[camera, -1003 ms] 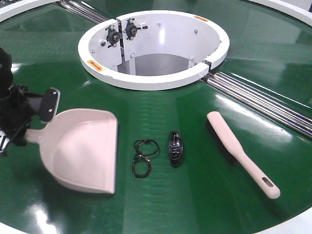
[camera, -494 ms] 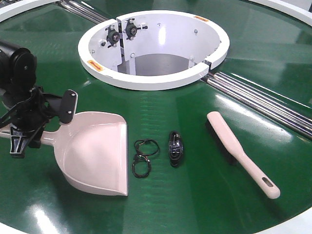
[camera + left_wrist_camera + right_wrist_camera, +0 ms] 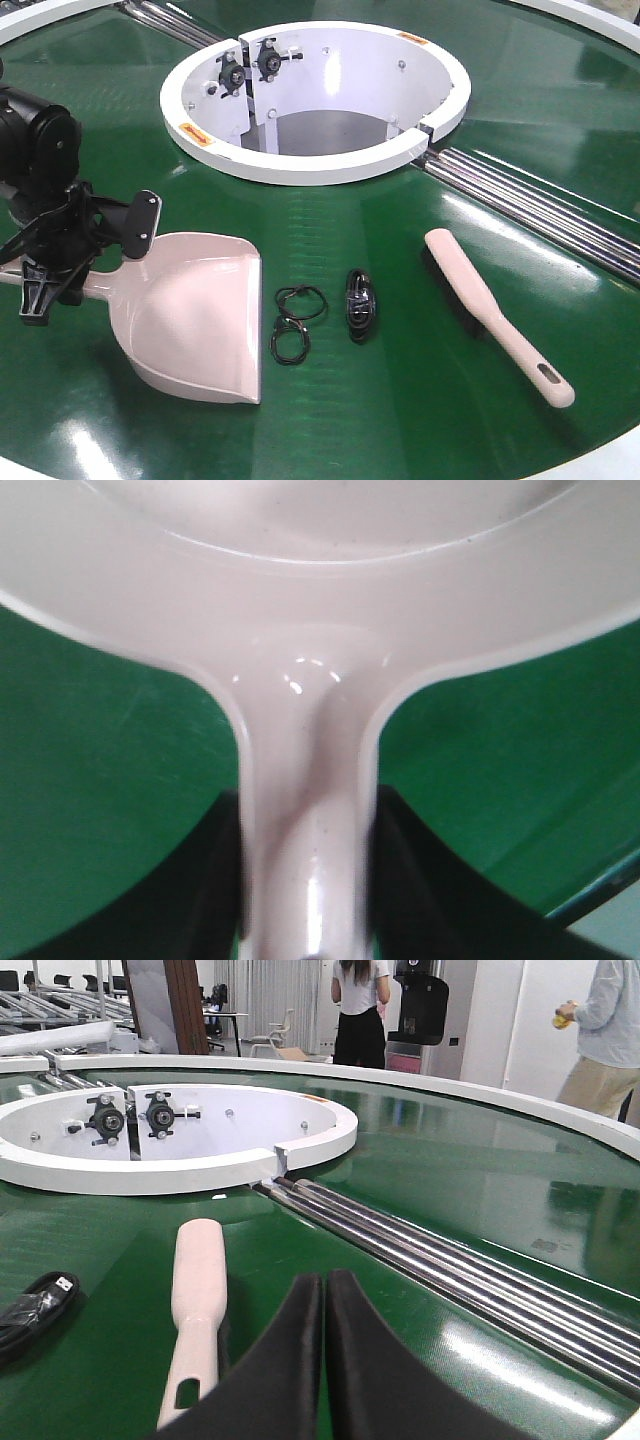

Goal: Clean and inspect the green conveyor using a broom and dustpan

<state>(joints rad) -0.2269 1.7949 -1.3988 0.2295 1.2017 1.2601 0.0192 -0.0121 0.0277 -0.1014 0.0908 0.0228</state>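
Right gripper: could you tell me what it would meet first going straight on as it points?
Probably the steel rods crossing the green conveyor; the broom lies left of that line.

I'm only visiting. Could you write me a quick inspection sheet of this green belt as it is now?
Surface: green conveyor, glossy, crossed by steel rods.
Job's things: dustpan held by its handle; broom lying free on the belt.
Clutter: black wire loops between dustpan and broom.
Grippers: left gripper shut on the dustpan handle; right gripper shut, empty, near the broom handle.
Cables: coiled black cable beside the loops.
Surroundings: white ring; people standing beyond.
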